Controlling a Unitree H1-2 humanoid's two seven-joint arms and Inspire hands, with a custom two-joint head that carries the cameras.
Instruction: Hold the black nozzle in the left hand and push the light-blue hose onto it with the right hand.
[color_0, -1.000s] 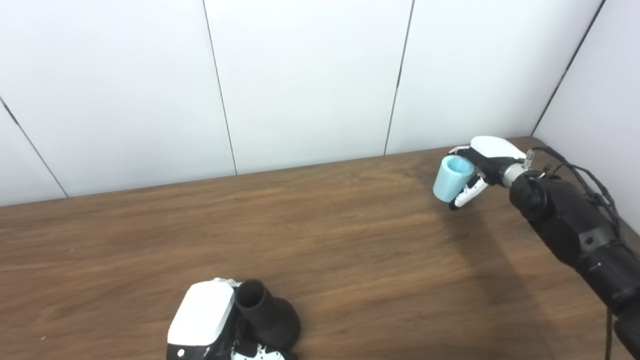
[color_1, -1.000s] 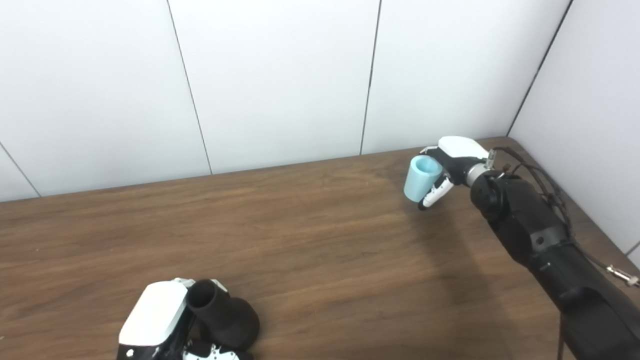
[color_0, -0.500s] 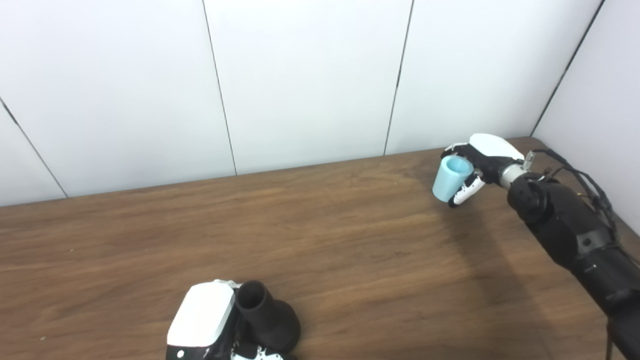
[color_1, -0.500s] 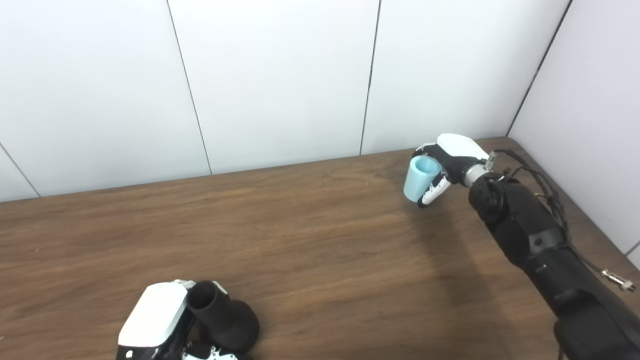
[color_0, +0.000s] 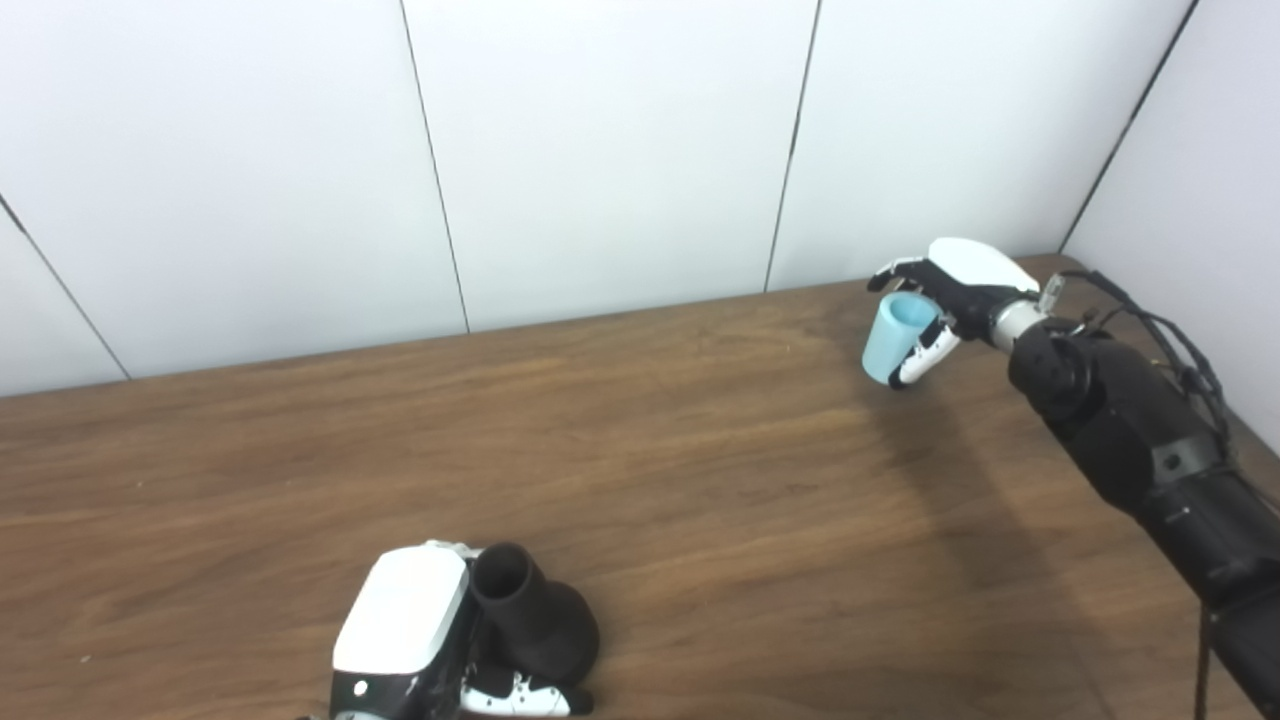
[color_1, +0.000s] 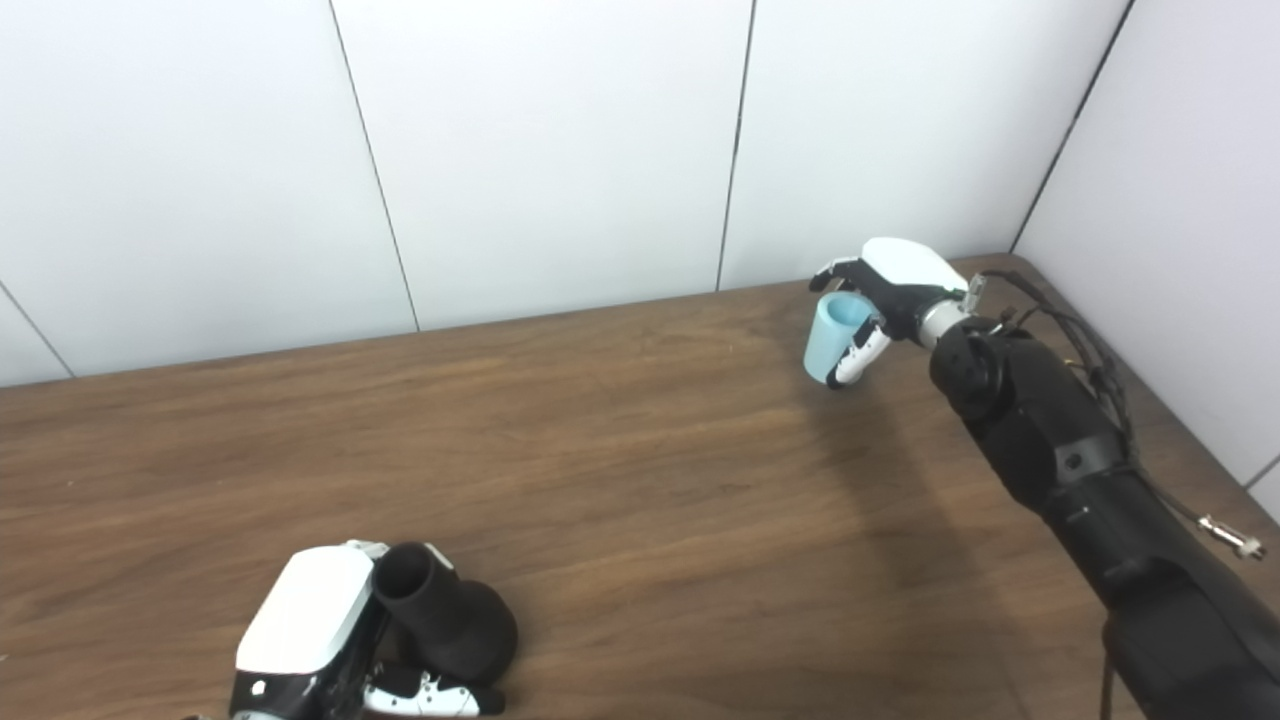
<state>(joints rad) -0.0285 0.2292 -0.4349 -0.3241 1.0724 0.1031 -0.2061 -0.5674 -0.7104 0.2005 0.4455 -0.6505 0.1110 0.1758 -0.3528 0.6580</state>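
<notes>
The left hand (color_0: 405, 630) sat at the near edge of the desk (color_0: 640, 470), low in the picture and left of centre, its white back facing up. Its fingers (color_0: 520, 692) were closed around the nozzle (color_0: 530, 620), gripping it at its wide flared base. The nozzle was black, its narrow round mouth pointing up and a little away from the robot, and its base looked to be on or just above the wood; the views did not settle which.

The right hand (color_1: 885, 300) was well apart from it, at the far right corner of the desk near the wall (color_1: 540, 150). Its black arm (color_1: 1060, 460) reached in from the lower right, with cables (color_1: 1090, 360) looping beside the wrist. The fingers (color_1: 855, 355) of this hand were closing around the hose (color_1: 832, 340), not yet gripping it: a short light-blue tube, tilted, its open end turned up and toward the camera. The hose was on or just at the desk, and the hand and arm cast a dark shadow on the wood beneath them.

Hose and nozzle were not touching; a wide stretch of bare brown wood lay between the two hands.
</notes>
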